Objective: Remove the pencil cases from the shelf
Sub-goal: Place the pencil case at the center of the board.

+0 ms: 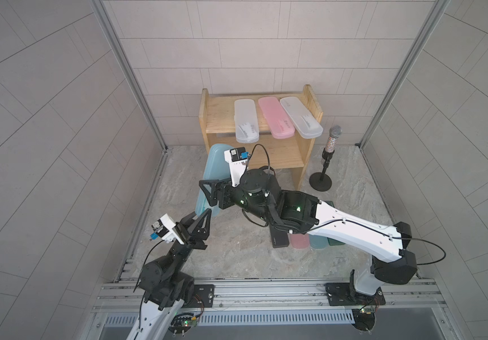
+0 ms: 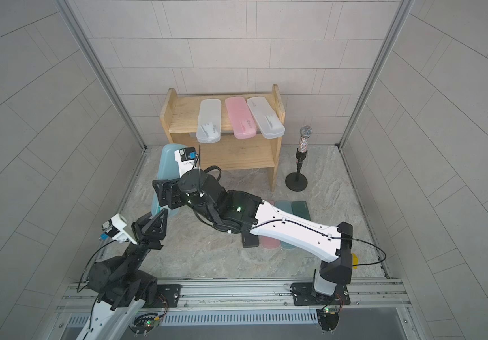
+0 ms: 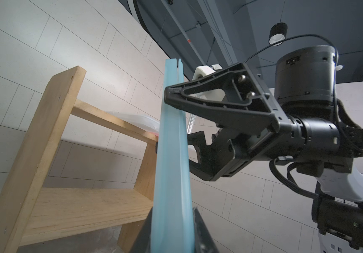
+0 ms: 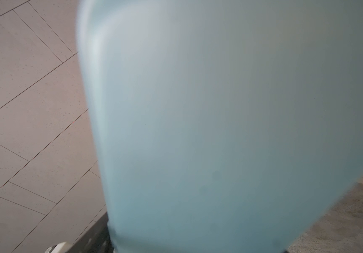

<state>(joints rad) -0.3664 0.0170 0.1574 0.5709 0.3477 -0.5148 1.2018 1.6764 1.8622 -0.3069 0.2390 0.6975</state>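
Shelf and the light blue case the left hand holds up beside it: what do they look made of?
Shelf: looks like bare light wood, likely pine, with a matte finish; grain lines show in the left wrist view. Light blue case: seems to be frosted plastic, perhaps slightly translucent, smooth and matte; it has an even colour, a moulded seam along its edge and no grain.

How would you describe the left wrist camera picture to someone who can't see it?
A light blue pencil case is held upright, seen edge-on, its bottom pinched in the left gripper, while the right gripper reaches in with its black fingers straddling the case higher up. Behind stands the pine shelf.
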